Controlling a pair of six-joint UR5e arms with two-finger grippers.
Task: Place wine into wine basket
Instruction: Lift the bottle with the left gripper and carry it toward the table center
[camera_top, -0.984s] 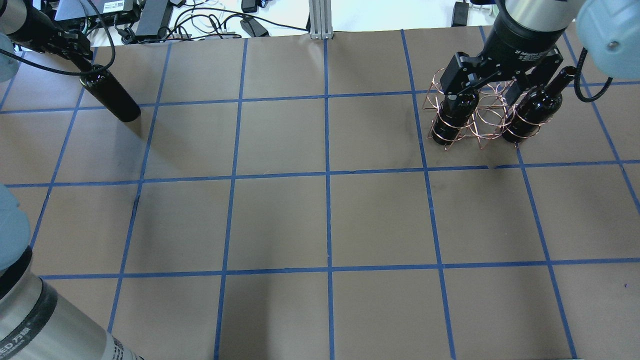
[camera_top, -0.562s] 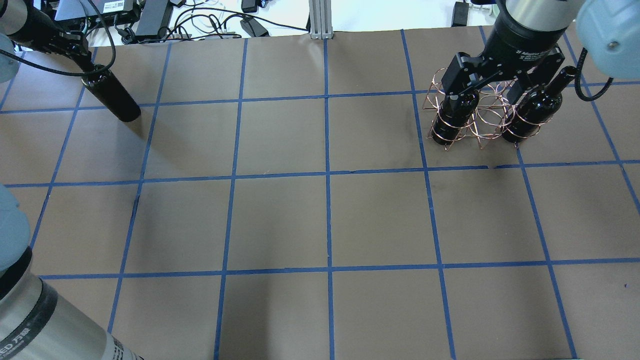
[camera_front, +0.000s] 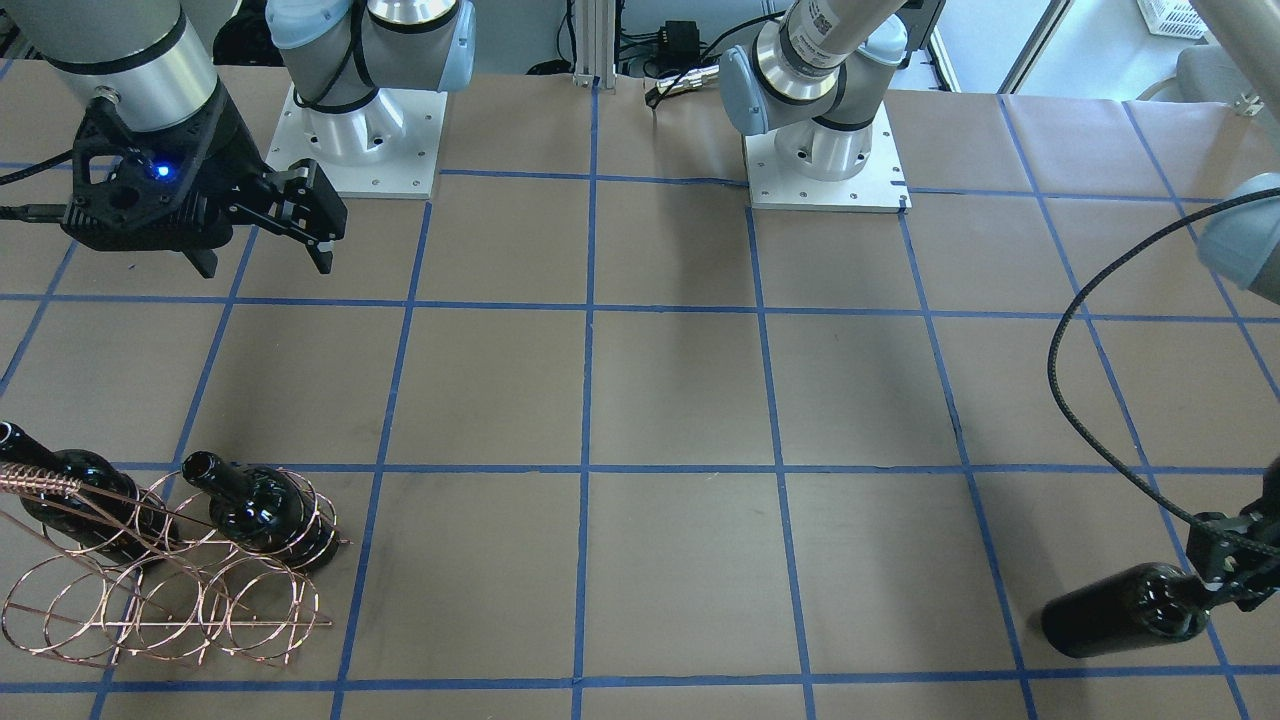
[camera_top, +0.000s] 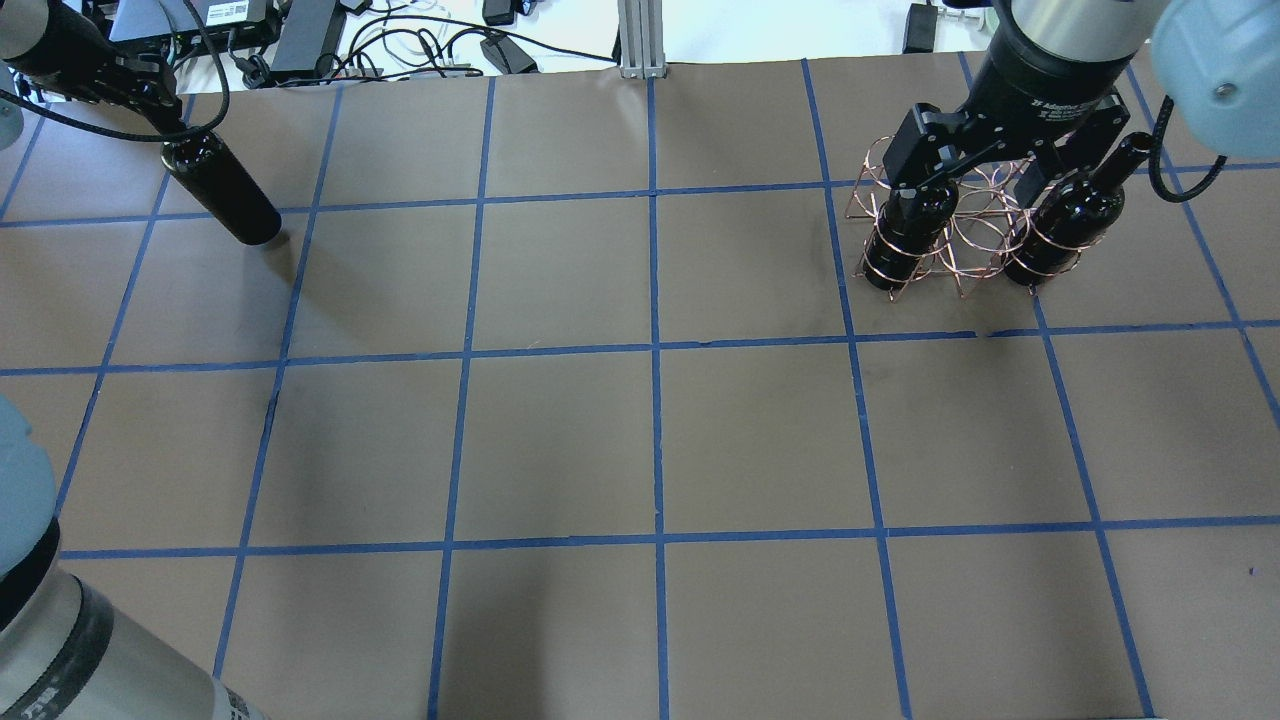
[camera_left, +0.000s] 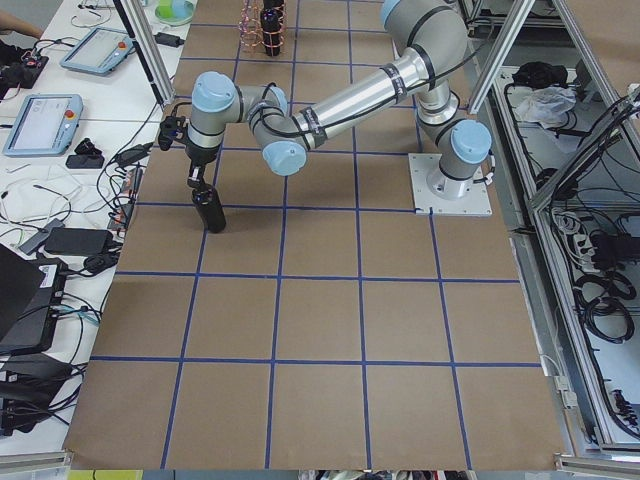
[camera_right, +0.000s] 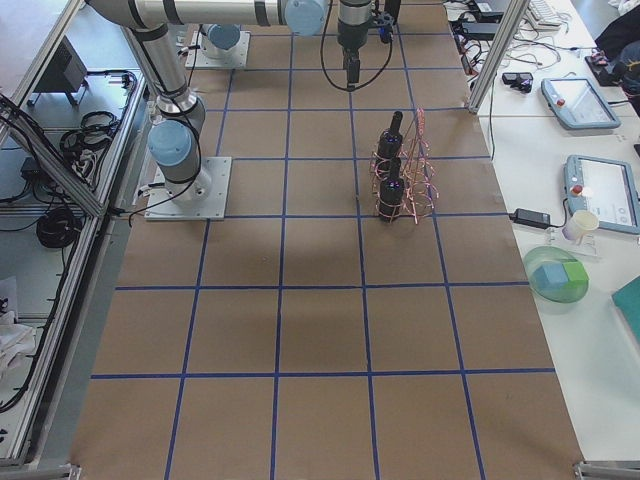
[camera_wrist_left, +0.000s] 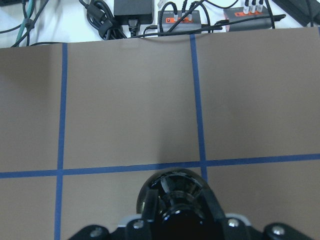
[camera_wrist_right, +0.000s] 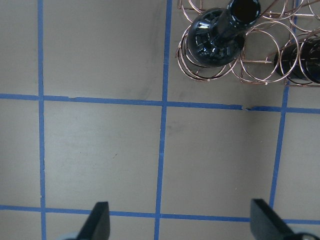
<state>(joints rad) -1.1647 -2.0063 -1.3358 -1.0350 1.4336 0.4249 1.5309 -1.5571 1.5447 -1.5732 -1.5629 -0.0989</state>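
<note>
My left gripper (camera_top: 165, 105) is shut on the neck of a dark wine bottle (camera_top: 222, 190) at the table's far left corner. It also shows in the front view (camera_front: 1120, 610) and the left wrist view (camera_wrist_left: 175, 210). The bottle hangs nearly upright, its base at or just above the paper. The copper wire basket (camera_top: 965, 235) stands at the far right with two dark bottles (camera_top: 905, 240) (camera_top: 1065, 225) in its outer loops. The middle loops are empty. My right gripper (camera_top: 985, 165) is open and empty, high above the basket (camera_wrist_right: 260, 55).
Brown paper with a blue tape grid (camera_top: 655, 350) covers the table. Cables and power bricks (camera_top: 300, 35) lie beyond the far edge behind the left gripper. A metal post (camera_top: 640, 40) stands at the far middle edge.
My right gripper has stayed above the basket, still open. My left gripper has closed on the neck of the bottle.
</note>
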